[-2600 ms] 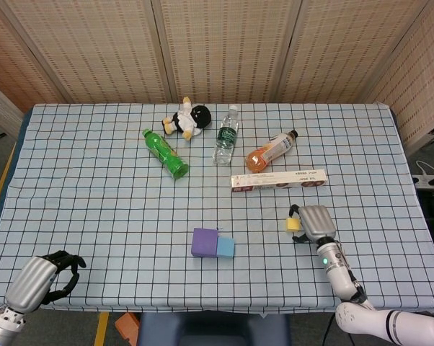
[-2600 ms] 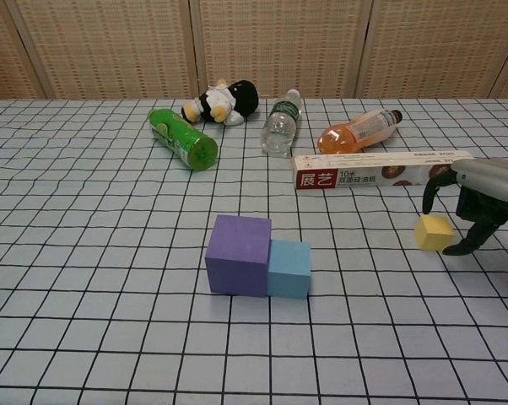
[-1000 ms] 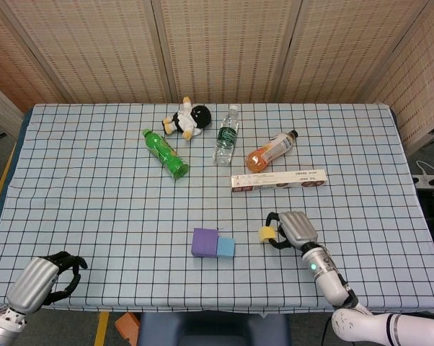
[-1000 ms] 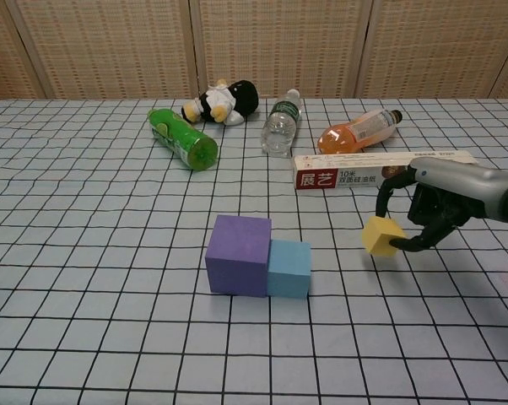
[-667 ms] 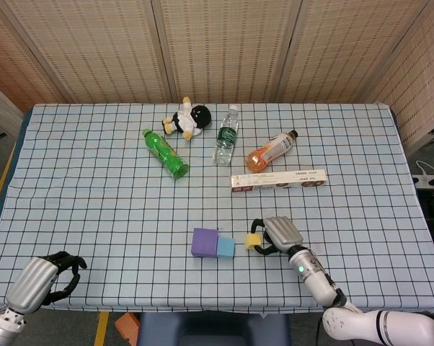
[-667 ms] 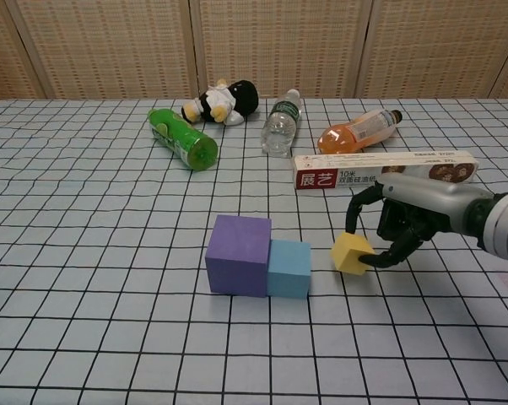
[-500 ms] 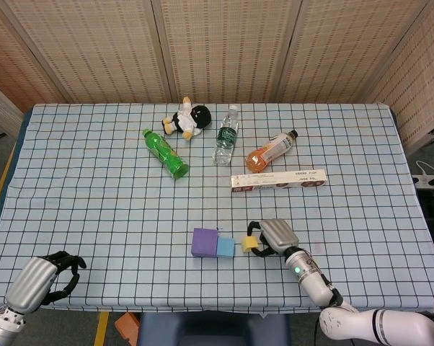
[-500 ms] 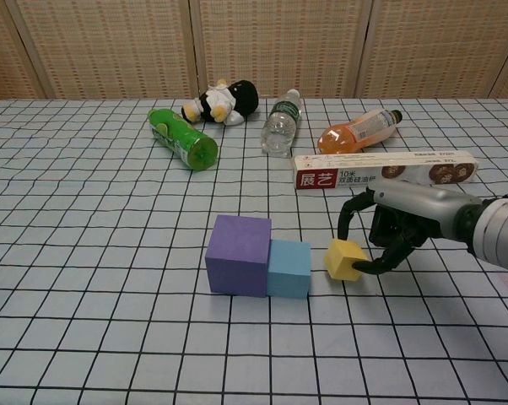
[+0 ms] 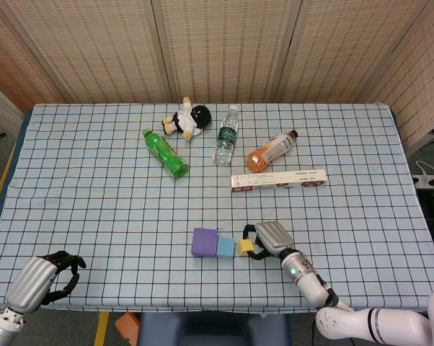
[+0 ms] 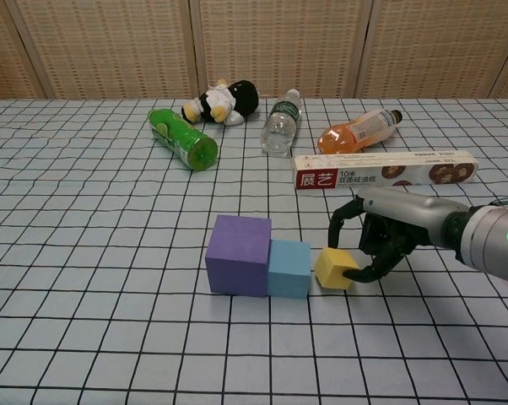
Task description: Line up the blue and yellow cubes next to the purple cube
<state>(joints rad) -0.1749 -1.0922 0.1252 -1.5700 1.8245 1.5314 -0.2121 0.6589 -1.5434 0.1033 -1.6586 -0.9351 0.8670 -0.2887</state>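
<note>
I have the yellow cube [image 10: 336, 268] pinched in my right hand [image 10: 377, 240], fingers curled around its far and right sides, and I am holding it low over the bench [image 10: 85, 253] just beside the blue cube [image 10: 289, 267]. The blue cube sits flush against the right face of the purple cube [image 10: 238, 254], so that half of the row looks done. I carry the yellow cube in from the right so that the hand stays on the outer side and the free left face can meet the blue one without fingers in between.

In the chest view the yellow cube looks slightly turned and a thin gap shows between it and the blue cube; whether its underside touches the cloth I cannot tell. In the head view the three cubes read almost as one line. I judge the next move calls for squaring it up, nudging it left until it touches, then letting go without dragging it back.

My left hand [image 9: 45, 277] rests at the near left corner with its fingers curled in, holding nothing.
</note>
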